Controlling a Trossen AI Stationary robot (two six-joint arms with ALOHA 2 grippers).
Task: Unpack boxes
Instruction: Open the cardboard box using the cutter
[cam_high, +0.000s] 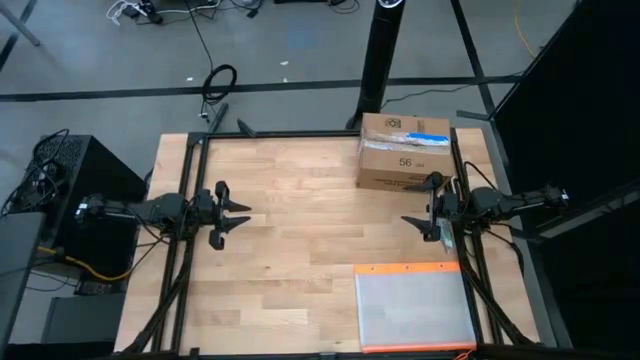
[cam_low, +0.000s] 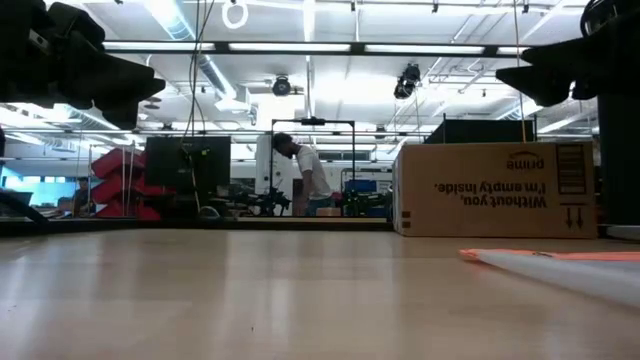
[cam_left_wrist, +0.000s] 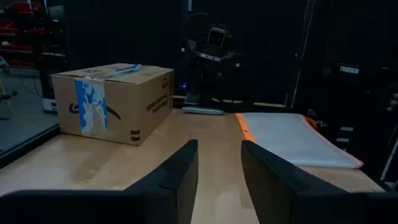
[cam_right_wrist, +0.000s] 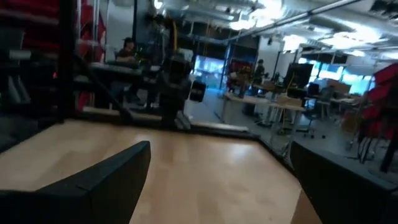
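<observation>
The brown cardboard box (cam_high: 405, 152) stands shut on its bottom at the table's far right corner, with a white-and-blue label (cam_left_wrist: 91, 106) on top and the mark "56" on its near side. It also shows in the low view, as the box (cam_low: 495, 190). My left gripper (cam_high: 240, 220) hovers level above the table's left side, pointing toward the right edge. Its fingers (cam_left_wrist: 219, 144) are open with nothing between them. My right gripper (cam_high: 412, 225) hovers at the right side, just near of the box, facing left. It stands wide open (cam_right_wrist: 221, 146) and empty.
A flat clear pouch with an orange edge (cam_high: 413, 308) lies at the table's near right corner. Bare wood (cam_high: 300, 230) stretches between the two grippers. A black metal frame (cam_high: 300, 134) runs round the table. A person (cam_low: 305, 175) stands in the room beyond the far edge.
</observation>
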